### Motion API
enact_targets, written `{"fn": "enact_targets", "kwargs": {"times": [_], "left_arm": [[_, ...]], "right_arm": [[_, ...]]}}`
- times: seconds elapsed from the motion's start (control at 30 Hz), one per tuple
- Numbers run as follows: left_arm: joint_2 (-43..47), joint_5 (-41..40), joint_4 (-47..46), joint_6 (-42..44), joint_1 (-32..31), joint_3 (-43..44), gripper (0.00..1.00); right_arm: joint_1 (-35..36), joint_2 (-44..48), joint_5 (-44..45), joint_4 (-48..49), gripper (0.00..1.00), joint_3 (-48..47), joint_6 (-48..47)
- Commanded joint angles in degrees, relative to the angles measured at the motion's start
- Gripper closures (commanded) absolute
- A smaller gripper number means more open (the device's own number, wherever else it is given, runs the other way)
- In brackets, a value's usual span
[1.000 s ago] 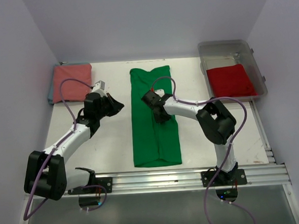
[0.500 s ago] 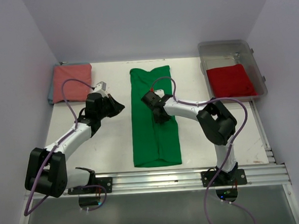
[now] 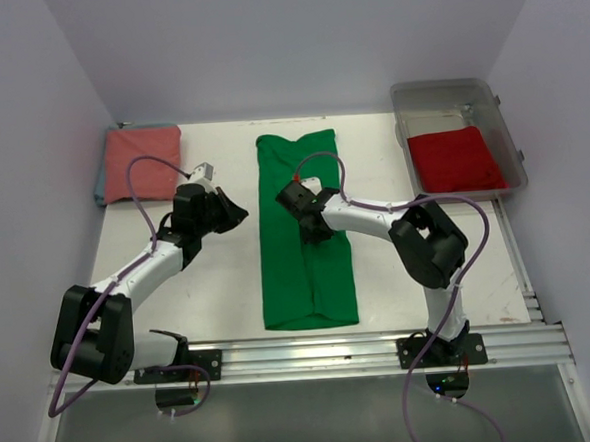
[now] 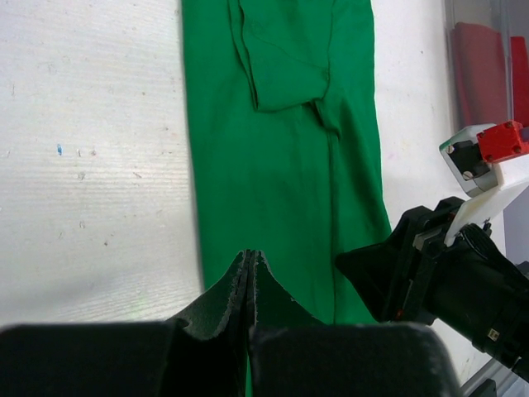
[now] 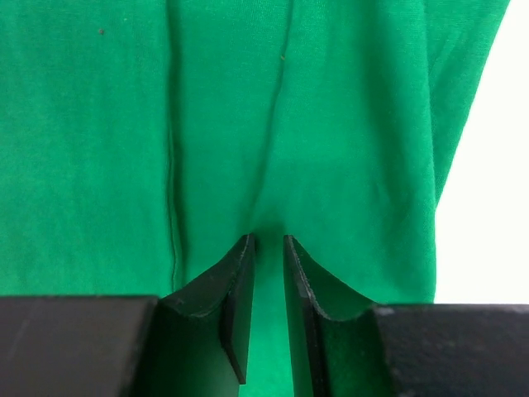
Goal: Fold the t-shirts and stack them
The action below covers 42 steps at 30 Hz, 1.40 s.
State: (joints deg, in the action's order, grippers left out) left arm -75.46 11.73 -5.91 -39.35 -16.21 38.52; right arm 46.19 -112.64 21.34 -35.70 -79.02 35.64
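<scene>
The green t-shirt [image 3: 288, 271] lies folded into a long strip down the middle of the table; it also shows in the left wrist view [image 4: 281, 165] and the right wrist view [image 5: 248, 124]. My right gripper [image 3: 315, 232] [image 5: 269, 240] rests on the shirt's middle, jaws nearly together, with cloth creases running into the tips. My left gripper [image 3: 236, 213] [image 4: 250, 255] is shut and empty, just left of the shirt's left edge. The salmon-pink t-shirt [image 3: 143, 162] lies folded at the back left. The red t-shirt [image 3: 457, 159] lies folded in a bin.
A clear plastic bin [image 3: 408, 99] stands at the back right and holds the red shirt. Grey walls close in the table on the left, back and right. A metal rail [image 3: 313, 355] runs along the near edge.
My left gripper has barely moved, staying just left of the green shirt's left edge. My right gripper has stayed on the shirt's middle.
</scene>
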Motion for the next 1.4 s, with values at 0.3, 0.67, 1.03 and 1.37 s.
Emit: {"fn": "enact_targets", "kwargs": {"times": [0.3, 0.67, 1.03, 1.37], "left_arm": [[-0.12, -0.74, -1.56, 1.56, -0.23, -1.26, 1.0], [0.14, -0.74, -1.82, 1.3, -0.23, -1.61, 1.0], [-0.65, -0.92, -2.09, 1.21, -0.58, -1.26, 1.0], [-1.18, -0.91, -2.35, 1.03, -0.67, -1.26, 1.0]], "right_arm": [[0.12, -1.19, 0.8, 0.81, 1.0, -0.43, 2.16], [1.0, 7.96, 2.3, -0.59, 1.0, 1.94, 1.54], [1.35, 8.49, -1.83, -1.03, 1.0, 2.91, 0.49], [2.23, 9.63, -2.36, -3.06, 0.82, 3.0, 0.57]]}}
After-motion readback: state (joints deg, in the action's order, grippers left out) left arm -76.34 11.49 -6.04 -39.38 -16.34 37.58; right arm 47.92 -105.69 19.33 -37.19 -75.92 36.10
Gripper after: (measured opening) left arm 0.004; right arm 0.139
